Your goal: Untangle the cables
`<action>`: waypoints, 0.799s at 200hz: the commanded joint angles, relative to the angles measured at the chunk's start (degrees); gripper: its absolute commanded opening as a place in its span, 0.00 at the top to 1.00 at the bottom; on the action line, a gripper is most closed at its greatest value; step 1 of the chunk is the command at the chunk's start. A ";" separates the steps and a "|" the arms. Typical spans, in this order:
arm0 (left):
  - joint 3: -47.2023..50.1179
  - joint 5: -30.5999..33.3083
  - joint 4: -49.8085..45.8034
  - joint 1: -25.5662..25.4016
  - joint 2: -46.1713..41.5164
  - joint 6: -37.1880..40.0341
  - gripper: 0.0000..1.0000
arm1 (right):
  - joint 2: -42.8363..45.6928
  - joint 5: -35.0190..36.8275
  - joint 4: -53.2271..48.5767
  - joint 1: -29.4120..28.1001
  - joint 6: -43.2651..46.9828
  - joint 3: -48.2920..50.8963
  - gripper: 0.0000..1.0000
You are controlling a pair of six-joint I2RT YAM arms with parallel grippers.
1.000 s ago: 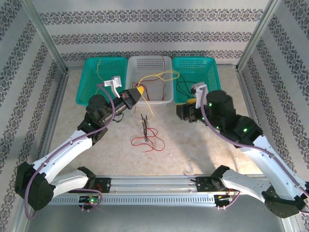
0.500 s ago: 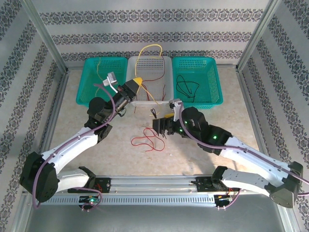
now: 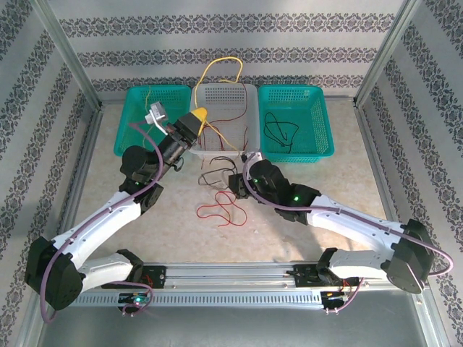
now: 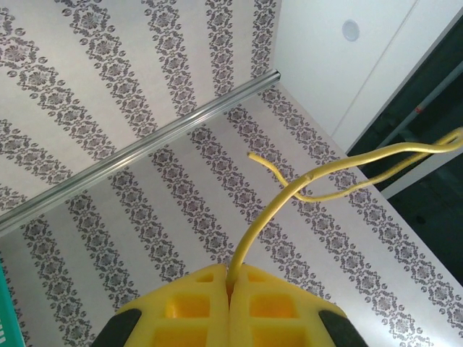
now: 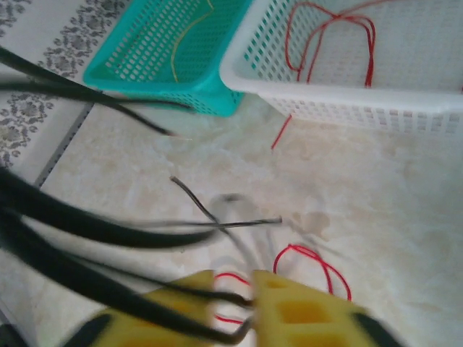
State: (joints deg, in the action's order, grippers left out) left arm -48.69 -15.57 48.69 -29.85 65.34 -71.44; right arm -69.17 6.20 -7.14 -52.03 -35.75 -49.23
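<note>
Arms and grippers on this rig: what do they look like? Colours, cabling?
The left arm and right arm match: white shells, black joints, small green lights. A purple cable runs loosely along each. The left gripper and right gripper have blocky yellow fingers with square recesses, black at the base.

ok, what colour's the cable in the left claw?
Yellow. The cable shows best in the left wrist view.

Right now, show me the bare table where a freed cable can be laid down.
Widest: the table between the right teal basket and the right arm. Another patch lies left of the left arm, by the frame. Crowded: in front of the white basket, where the right hand, the black cables and the red cable crowd together.
</note>
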 commanded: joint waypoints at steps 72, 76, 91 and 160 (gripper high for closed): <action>-22.06 2.70 -39.69 17.24 -2.91 12.57 1.00 | -2.42 -3.16 -4.78 1.78 -7.63 5.55 0.85; -23.84 3.16 -43.81 17.96 -2.38 14.19 1.00 | -2.15 -3.28 -5.27 2.03 -7.67 5.42 0.81; -29.08 6.01 -56.08 20.43 -0.24 20.88 1.00 | -1.14 -3.12 -7.79 2.76 -7.06 4.71 0.65; -37.97 10.81 -64.74 30.20 15.47 32.90 1.00 | 7.27 -1.82 -15.89 4.20 -4.58 1.53 0.44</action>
State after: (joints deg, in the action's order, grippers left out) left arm -84.25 -5.89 -10.17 -2.59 75.68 -43.20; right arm -64.86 3.62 -19.11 -48.47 -41.63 -45.01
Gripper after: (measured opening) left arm 0.049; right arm 0.562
